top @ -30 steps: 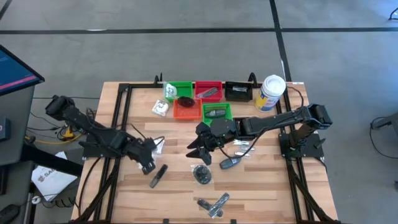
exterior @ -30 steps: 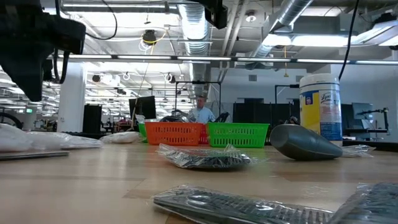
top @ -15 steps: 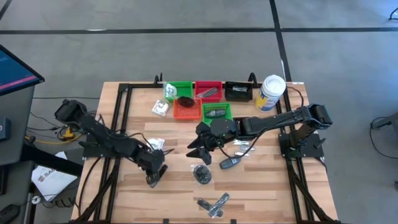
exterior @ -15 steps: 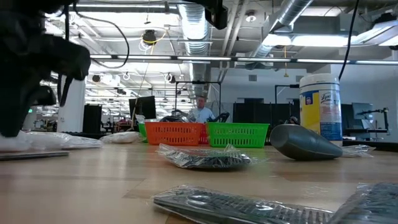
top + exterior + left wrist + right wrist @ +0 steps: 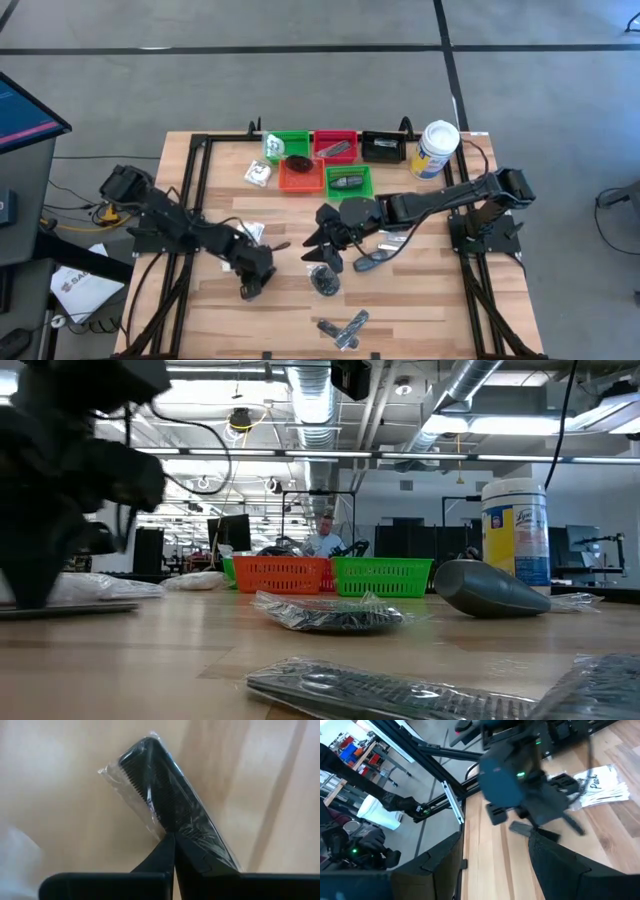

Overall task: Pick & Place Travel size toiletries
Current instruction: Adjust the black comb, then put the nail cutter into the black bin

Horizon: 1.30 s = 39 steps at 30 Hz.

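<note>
A black comb in a clear packet lies flat on the wood table, left of middle. My left gripper is shut and points steeply down at the packet's middle. My right gripper hangs open above the table's middle with nothing between its fingers. Below and beside it lie a packet with black round pieces and a dark grey oval. Dark combs in clear packets lie near the front edge. White packets lie behind the left gripper. My left gripper's shut fingertips stand from above, slanting, right over the middle of the comb packet, which lies flat on the table. I cannot tell whether they touch it.
Along the far side stand a green tray, a red tray, a black tray, an orange tray and a second green tray. A tall white canister stands far right. More white packets lie under the right arm.
My left gripper has come down and gone toward the table's right and near edges, onto the comb packet, rolling its wrist on the way; it has stayed shut. The comb packet has kept its place.
</note>
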Available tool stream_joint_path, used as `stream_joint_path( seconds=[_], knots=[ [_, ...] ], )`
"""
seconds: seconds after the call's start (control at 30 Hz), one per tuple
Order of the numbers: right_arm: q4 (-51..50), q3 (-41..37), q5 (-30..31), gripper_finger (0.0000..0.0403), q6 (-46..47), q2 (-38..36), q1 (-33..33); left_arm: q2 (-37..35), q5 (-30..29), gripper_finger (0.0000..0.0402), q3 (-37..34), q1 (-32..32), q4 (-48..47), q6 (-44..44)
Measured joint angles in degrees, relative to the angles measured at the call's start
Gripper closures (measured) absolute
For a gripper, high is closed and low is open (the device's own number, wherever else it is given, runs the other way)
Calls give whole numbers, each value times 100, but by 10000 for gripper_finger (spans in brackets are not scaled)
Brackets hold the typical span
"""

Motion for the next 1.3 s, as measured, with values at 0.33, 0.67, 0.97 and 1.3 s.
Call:
stream_joint_path(
  seconds=[0.33,0.67,0.97,1.3],
  knots=[
    [-166,0,0,184,2,0,145,36,-141,401,290,1275,-24,1501],
    [-437,-2,0,184,4,0,150,893,-62,401,1000,2086,43,2214],
    [-482,-2,2,184,91,0,150,1951,308,401,1961,1928,93,2577],
    [-608,-2,306,184,151,2,258,2251,-161,401,2651,2180,156,3557]
  ],
)
